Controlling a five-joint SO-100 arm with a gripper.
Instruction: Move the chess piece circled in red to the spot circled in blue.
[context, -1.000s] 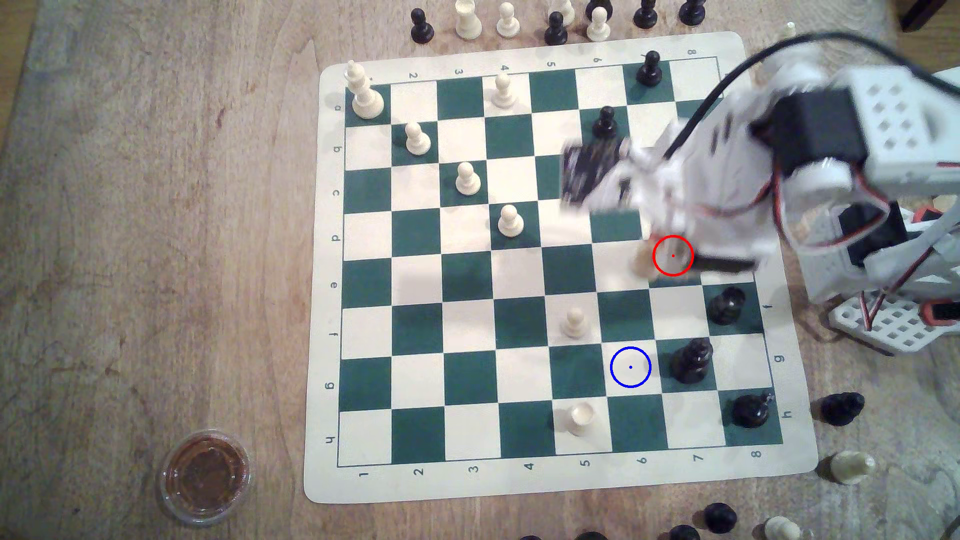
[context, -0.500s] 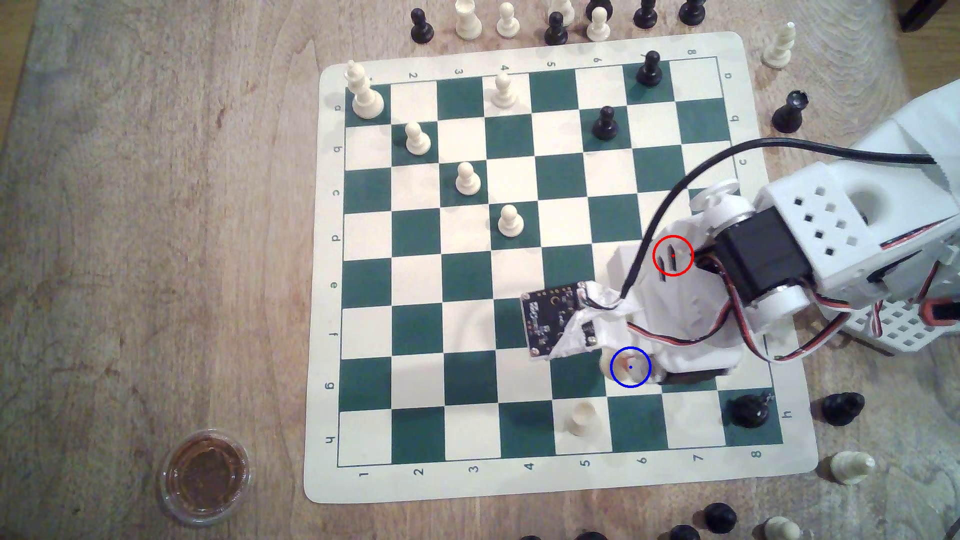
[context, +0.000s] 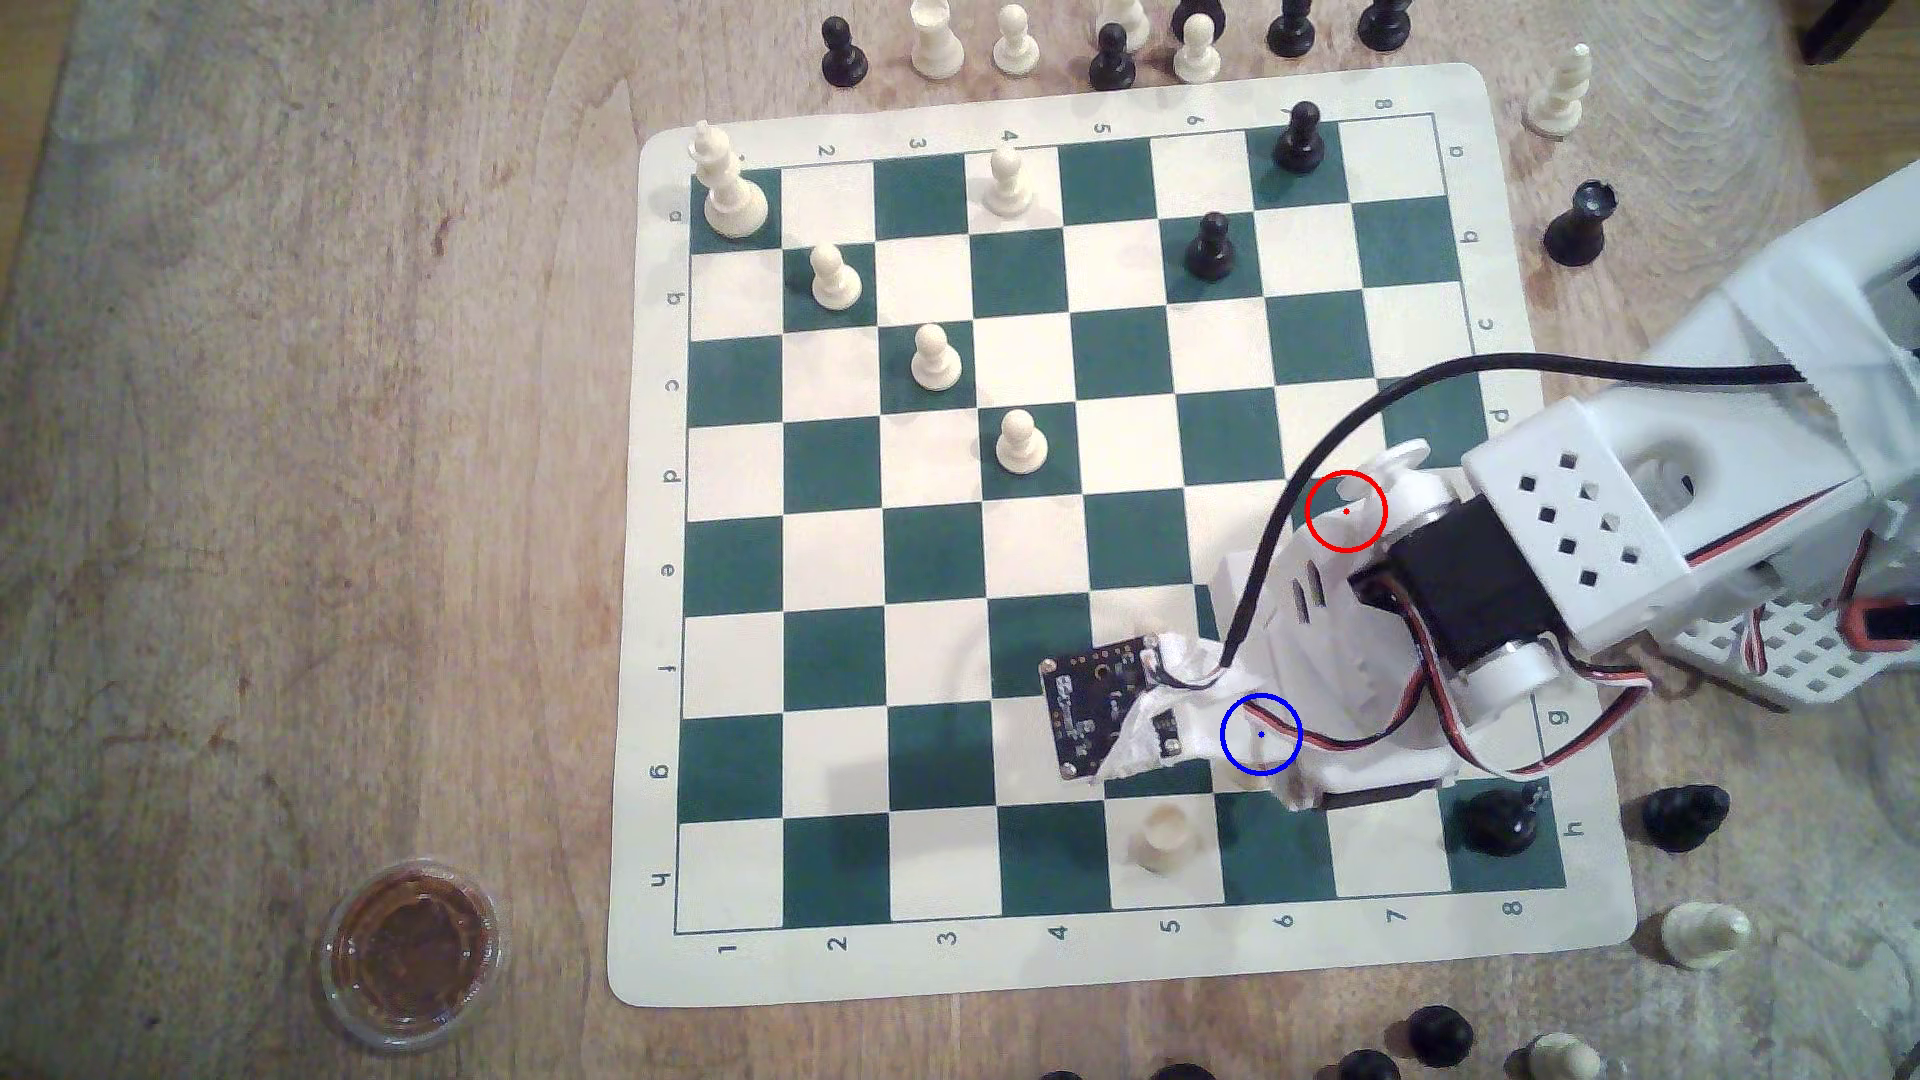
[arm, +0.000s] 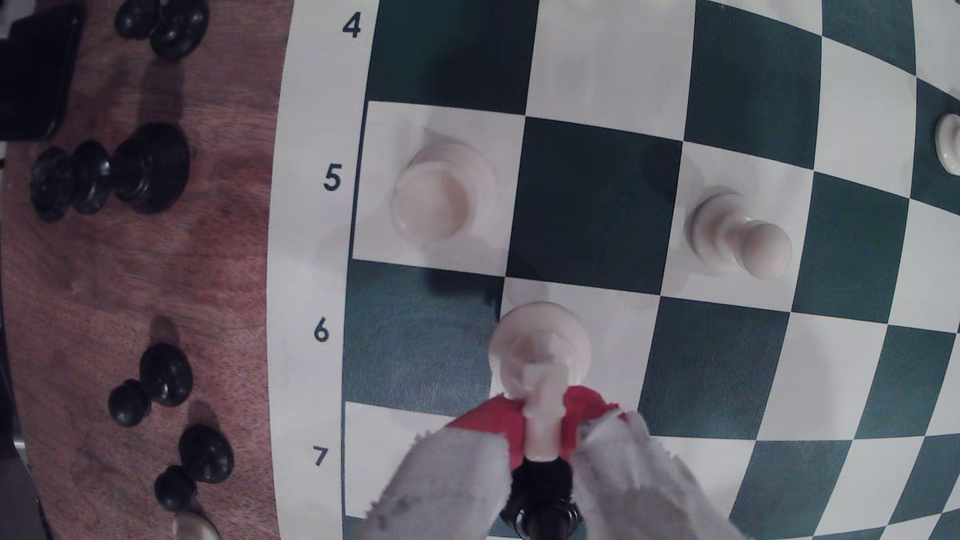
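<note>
The gripper (arm: 543, 441) is closed on the cream knight-like piece (arm: 540, 353), its red-padded fingers (arm: 493, 423) clamping the piece's upper part on both sides. In the wrist view the round base of this piece sits over a cream square in the file numbered 6, one square in from the board edge; whether the base touches the board or hangs just above it cannot be told. In the exterior view the blue-ringed square (context: 1261, 734) is covered by the arm (context: 1558, 540), and the red ring (context: 1347, 511) lies over the arm's wrist part. The wrist view shows two other cream pieces near the held one: one rook with a hollow top (arm: 441, 194) on the edge square of file 5, and one ball-headed pawn (arm: 737, 233) two squares further in on that file. The exterior view shows the chessboard (context: 935, 644) on the wooden table (context: 312, 467) with five more cream pieces standing in its upper-left part and the rook near the lower edge. Three black pieces are visible on the board: two pawns (context: 1210, 247) near the top and one piece at the lower-right corner (context: 1501, 820). One round lidded cup (context: 410, 950) stands on the table at the exterior view's lower left.
</note>
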